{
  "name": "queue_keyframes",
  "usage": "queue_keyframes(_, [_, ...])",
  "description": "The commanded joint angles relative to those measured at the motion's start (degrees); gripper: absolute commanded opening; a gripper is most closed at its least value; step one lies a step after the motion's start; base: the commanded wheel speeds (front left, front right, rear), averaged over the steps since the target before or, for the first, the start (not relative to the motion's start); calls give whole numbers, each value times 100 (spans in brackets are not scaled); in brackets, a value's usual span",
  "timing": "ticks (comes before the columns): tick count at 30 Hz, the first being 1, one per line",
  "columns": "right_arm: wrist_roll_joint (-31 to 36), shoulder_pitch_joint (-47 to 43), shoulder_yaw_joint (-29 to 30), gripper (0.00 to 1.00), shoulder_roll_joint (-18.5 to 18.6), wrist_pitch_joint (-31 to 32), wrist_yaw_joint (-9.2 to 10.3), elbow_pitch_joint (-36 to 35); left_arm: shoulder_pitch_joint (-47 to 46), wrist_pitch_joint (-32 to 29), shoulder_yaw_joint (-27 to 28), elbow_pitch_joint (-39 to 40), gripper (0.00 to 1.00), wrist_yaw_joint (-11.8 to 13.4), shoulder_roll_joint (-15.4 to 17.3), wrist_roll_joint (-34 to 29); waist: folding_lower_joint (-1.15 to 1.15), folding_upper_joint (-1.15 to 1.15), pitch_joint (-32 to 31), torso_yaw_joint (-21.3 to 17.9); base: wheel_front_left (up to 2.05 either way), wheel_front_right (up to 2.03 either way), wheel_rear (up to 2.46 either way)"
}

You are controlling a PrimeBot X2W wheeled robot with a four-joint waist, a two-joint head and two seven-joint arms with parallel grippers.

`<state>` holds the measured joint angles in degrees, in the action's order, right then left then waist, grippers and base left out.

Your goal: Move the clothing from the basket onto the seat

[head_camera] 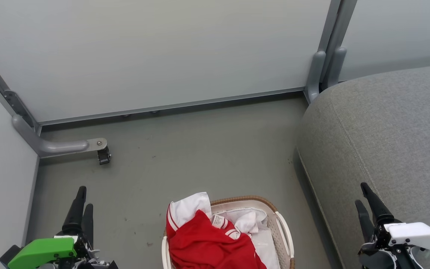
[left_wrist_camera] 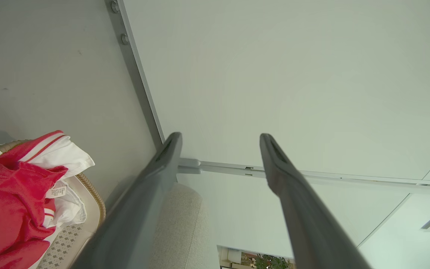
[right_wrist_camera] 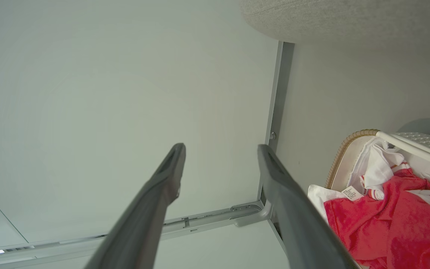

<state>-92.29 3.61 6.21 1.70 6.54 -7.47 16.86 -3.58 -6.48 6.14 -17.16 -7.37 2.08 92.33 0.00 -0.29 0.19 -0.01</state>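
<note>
The clothing (head_camera: 203,243), red fabric with white panels and thin white stripes, is heaped in the cream basket (head_camera: 245,200) on the floor at the bottom centre, spilling over its far left rim. The grey seat (head_camera: 386,130) rises to the basket's right. My left gripper (head_camera: 86,197) hangs open and empty left of the basket. My right gripper (head_camera: 360,193) is open and empty in front of the seat's edge. In the left wrist view, clothing (left_wrist_camera: 6,194), basket (left_wrist_camera: 92,201) and seat (left_wrist_camera: 177,224) lie beside my open gripper (left_wrist_camera: 218,136). The right wrist view shows clothing (right_wrist_camera: 386,220), basket (right_wrist_camera: 345,149), seat (right_wrist_camera: 349,18) and gripper (right_wrist_camera: 220,146).
Pale partition panels (head_camera: 162,56) wall in the grey floor (head_camera: 200,149) behind and on the left. A metal foot with a small black caster (head_camera: 103,155) juts out at the left. A grey post base (head_camera: 321,71) stands at the seat's far corner.
</note>
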Motion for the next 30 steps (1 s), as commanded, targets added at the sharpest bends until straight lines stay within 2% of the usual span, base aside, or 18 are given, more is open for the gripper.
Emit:
queue_keyframes(1, [10, 32, -35, 100, 21, -58, -1, -69, -37, 58, -55, 76, 100, 0, 8, -25, 0, 0, 1, 0, 0, 0, 0])
queue_keyframes(15, [306, -29, -114, 100, 43, -446, -1, -187, 25, 443, -378, 299, 100, -3, 23, -418, 0, 4, 10, 3, 0, 0, 0])
queue_keyframes(30, [1807, -33, 7, 100, 63, -801, -2, -428, 62, 798, -496, 673, 100, -5, 39, -2009, 0, 7, 25, 9, 0, 0, 0])
